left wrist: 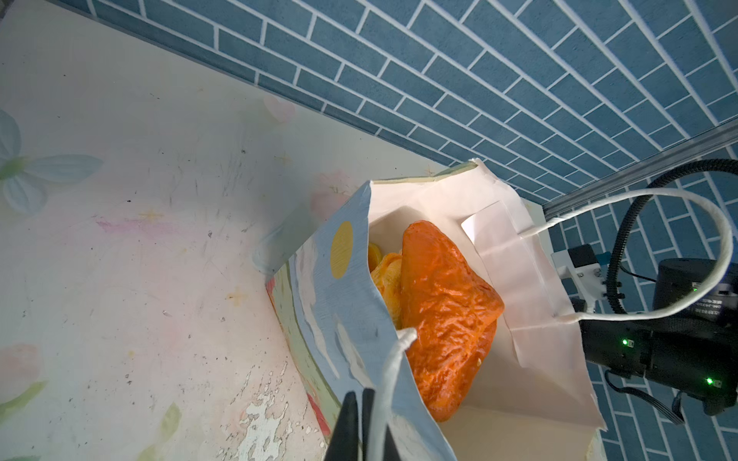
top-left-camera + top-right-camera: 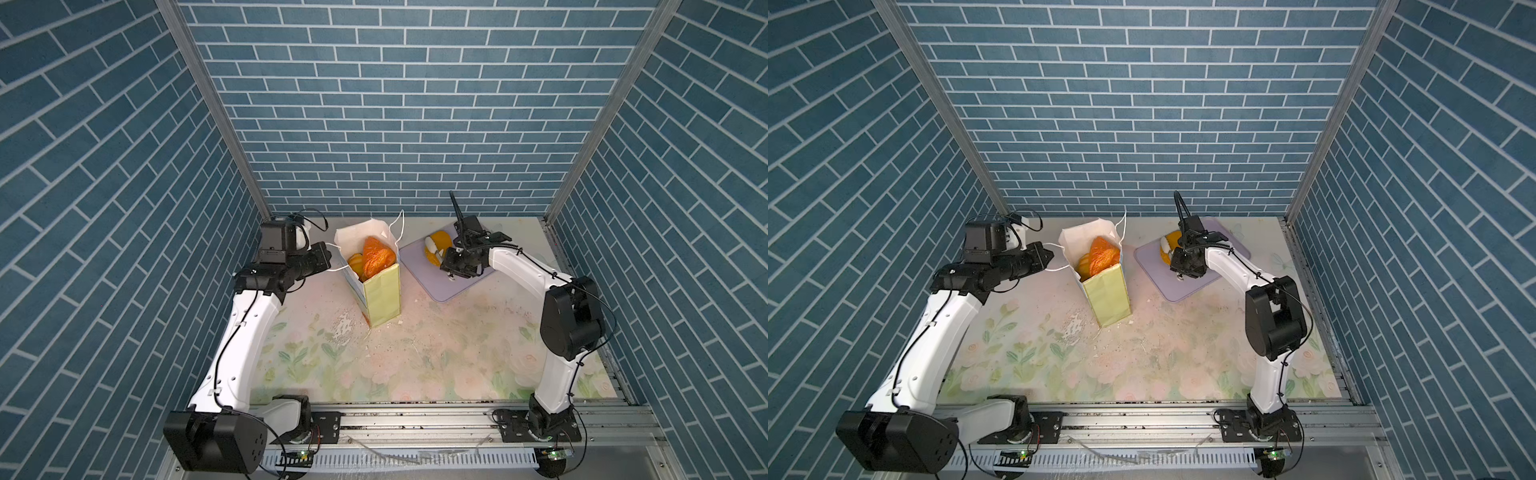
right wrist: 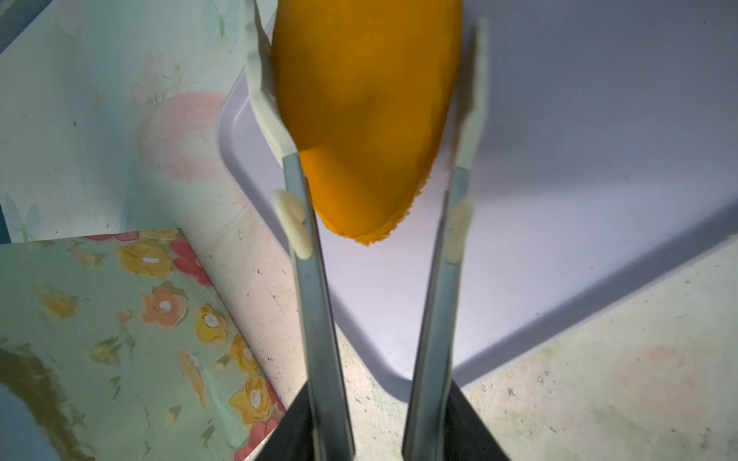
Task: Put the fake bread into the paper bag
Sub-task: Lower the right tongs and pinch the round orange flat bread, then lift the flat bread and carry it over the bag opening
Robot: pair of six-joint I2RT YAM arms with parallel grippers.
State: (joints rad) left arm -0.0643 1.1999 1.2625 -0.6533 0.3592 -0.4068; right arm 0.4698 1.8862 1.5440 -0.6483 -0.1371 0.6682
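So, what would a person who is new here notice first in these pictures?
Probably the big glossy orange pastry standing up out of the open paper bag, near the middle of the flowered table. The left gripper is pinched shut on the bag's white cord handle. Next, the right gripper has long tong-like arms on either side of a yellow-orange bun, over the lilac tray.

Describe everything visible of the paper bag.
The paper bag stands upright on the table, mouth open, left of the lilac tray and apart from it. White lining, pale green narrow side, blue sky-print face with a yellow disc, white cord handles. The shut left gripper pinches one handle. An orange-red croissant and paler pastries fill it nearly to the rim.
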